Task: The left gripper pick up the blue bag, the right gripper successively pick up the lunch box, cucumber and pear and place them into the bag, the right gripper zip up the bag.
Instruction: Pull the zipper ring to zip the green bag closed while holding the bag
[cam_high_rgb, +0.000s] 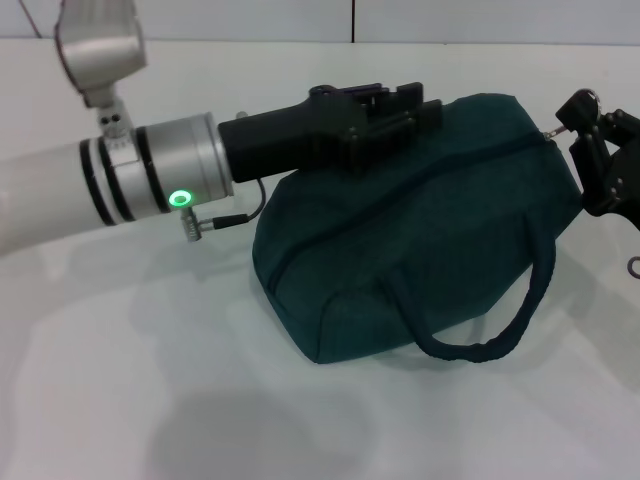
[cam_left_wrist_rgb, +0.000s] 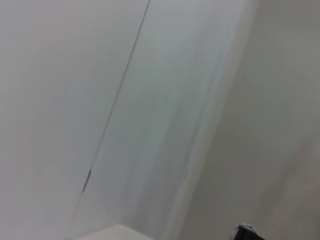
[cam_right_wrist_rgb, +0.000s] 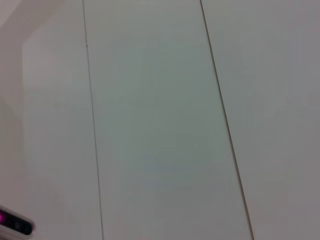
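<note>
Head view: The blue bag (cam_high_rgb: 420, 230) stands upright on the white tabletop (cam_high_rgb: 120, 400), bulging, with its zipper line running closed along the upper face. One padded loop handle (cam_high_rgb: 500, 320) hangs off the bag's near side and touches the tabletop.

The left gripper (cam_high_rgb: 400, 110) reaches in from the left of the bag on a silver arm with a green ring light (cam_high_rgb: 181, 198). The gripper rests against the top rear edge of the bag. Its fingers are partly open on the fabric at that edge, though the exact grasp point is partly hidden by the gripper body.

The right gripper (cam_high_rgb: 600, 150) sits at the bag's right end, just beside the zipper end, where a small metal pull (cam_high_rgb: 552, 128) shows. The gripper is clenched.

Left wrist view: Only pale wall panels (cam_left_wrist_rgb: 150, 100) with a thin seam are visible, plus a small dark part at one edge. The bag is not in this view.

Right wrist view: Pale wall panels (cam_right_wrist_rgb: 160, 120) with two thin seams fill the view. The bag is not shown.
</note>
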